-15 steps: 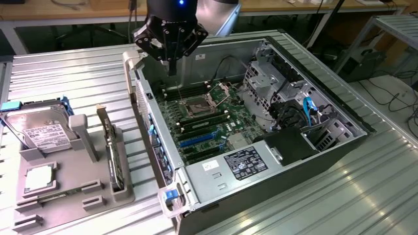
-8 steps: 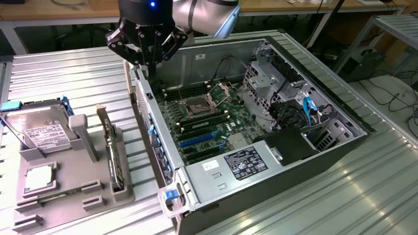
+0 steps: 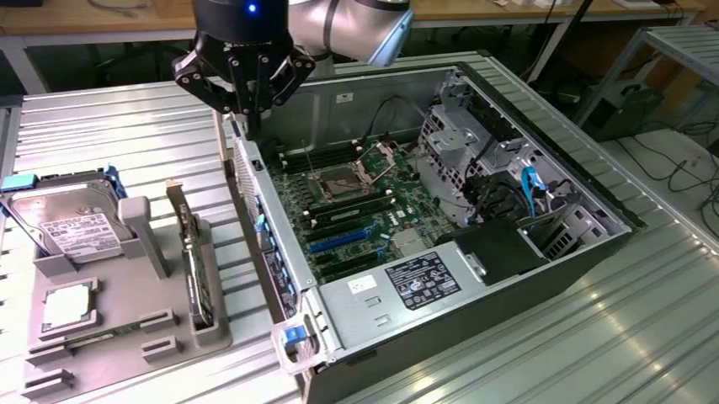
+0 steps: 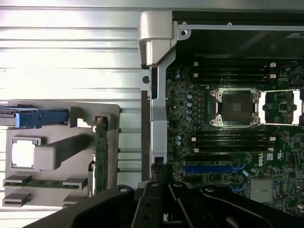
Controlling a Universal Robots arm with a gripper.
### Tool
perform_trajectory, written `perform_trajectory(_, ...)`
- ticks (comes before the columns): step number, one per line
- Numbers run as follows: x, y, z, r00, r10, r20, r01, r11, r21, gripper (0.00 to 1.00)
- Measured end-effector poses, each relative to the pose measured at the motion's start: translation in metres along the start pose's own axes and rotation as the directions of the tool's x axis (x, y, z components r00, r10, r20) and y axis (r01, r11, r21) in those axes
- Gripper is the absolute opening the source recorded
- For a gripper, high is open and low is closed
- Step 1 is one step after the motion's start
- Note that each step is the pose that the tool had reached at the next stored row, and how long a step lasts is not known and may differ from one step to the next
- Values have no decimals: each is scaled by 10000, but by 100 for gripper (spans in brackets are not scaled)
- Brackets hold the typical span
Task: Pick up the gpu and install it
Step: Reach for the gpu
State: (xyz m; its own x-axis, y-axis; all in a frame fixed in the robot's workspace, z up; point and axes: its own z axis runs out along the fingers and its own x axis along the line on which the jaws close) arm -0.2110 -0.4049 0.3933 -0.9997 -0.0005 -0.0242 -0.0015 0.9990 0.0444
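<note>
On the ribbed bench (image 3: 124,126), beside the open computer case (image 3: 337,105), the gpu (image 3: 200,282) stands edge-on in a grey holder (image 3: 118,307), green board barely showing, while the empty clenched pincer (image 3: 249,124) hangs over the case wall.

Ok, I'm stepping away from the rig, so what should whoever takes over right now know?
The gripper hovers above the computer case, over the wall nearest the holder, and is not holding the graphics card.
The graphics card stands on edge in the grey holder beside the case.
Done: nothing visible yet.
Left: pick up the card and seat it in the case.
</note>
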Motion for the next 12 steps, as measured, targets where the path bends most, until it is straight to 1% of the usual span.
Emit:
perform_trajectory(1,14,-17,-1,10000,0,0,0,10000,-1,11)
perform_trajectory(2,32,-52,-4,10000,0,-1,0,10000,1,11)
perform_trajectory(3,65,-90,-5,10000,1,0,-1,10000,0,11)
perform_trajectory(4,115,-106,-7,10000,2,1,-2,10000,0,11)
perform_trajectory(9,363,-153,-16,10000,1,-1,-1,10000,1,11)
perform_trajectory(12,469,-192,-20,10000,0,1,0,10000,-1,11)
